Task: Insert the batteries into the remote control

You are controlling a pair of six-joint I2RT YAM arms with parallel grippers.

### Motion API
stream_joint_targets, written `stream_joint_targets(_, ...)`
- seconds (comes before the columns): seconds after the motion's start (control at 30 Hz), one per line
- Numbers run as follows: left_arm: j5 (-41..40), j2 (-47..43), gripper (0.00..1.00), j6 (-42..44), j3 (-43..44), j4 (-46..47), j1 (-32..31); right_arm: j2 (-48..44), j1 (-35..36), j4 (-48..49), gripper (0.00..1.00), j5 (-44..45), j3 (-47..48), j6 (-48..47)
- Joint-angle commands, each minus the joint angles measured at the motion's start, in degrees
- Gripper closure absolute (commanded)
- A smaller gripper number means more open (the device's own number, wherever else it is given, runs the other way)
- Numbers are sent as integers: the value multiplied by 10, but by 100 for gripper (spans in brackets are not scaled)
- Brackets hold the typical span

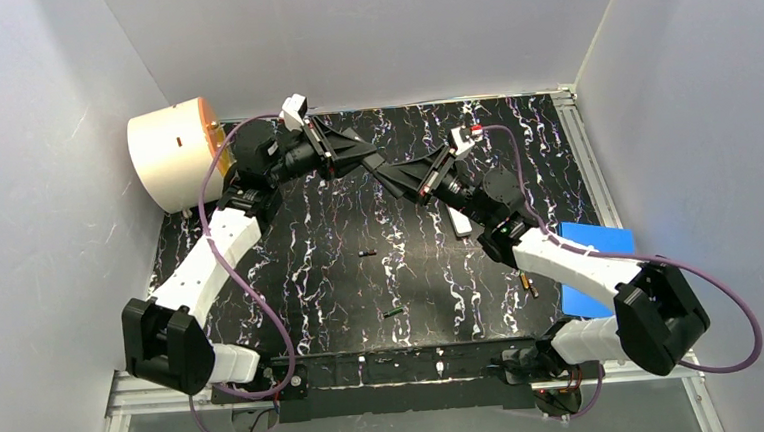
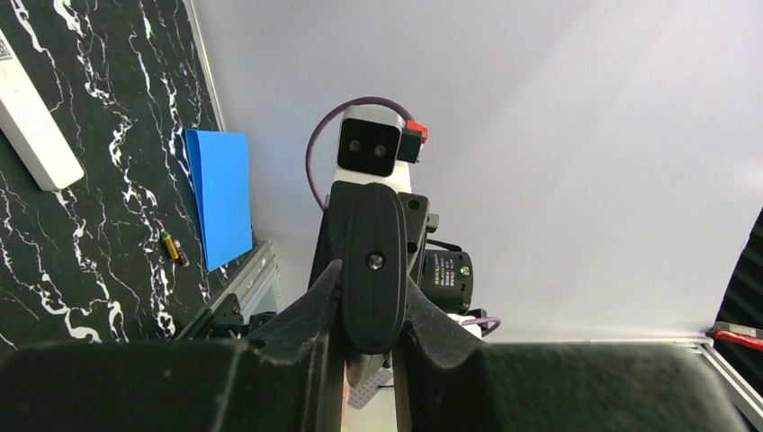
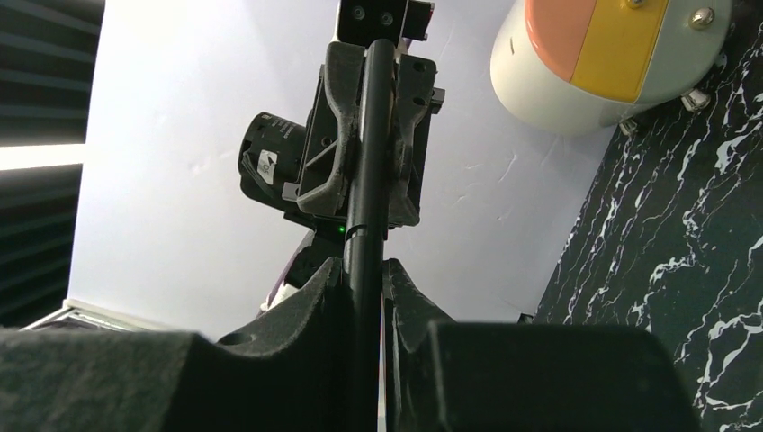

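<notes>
Batteries lie scattered on the table, below and well apart from both pincers, which meet in the air over its far side. The left pincer is clamped on the black remote control. The right pincer stands narrow around the other end, though I cannot tell whether it bites. If either arm pulls against an uneven grip, the remote could twist loose and fall.

Black marbled table before my arms | white remote at 3 o'clock, blue card beyond | batteries at centre, 6, 4 o'clock | cream drum at 10 o'clock
</notes>
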Motion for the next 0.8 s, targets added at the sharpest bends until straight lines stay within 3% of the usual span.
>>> stream_joint_targets(0.0, -42, 5, 100, -37, 2, 68, 53, 2, -19, 47, 79, -41, -14, -41)
stream_joint_targets(0.27, -26, 18, 100, 3, -16, 68, 36, 55, -20, -167, 55, -10, 92, -30)
stream_joint_targets(0.47, -18, 35, 100, 48, -38, 68, 33, 96, -19, -171, 30, -34, 135, 0)
stream_joint_targets(0.77, -20, 60, 100, 106, -7, 41, 52, 18, -20, -315, 30, 9, 105, -11)
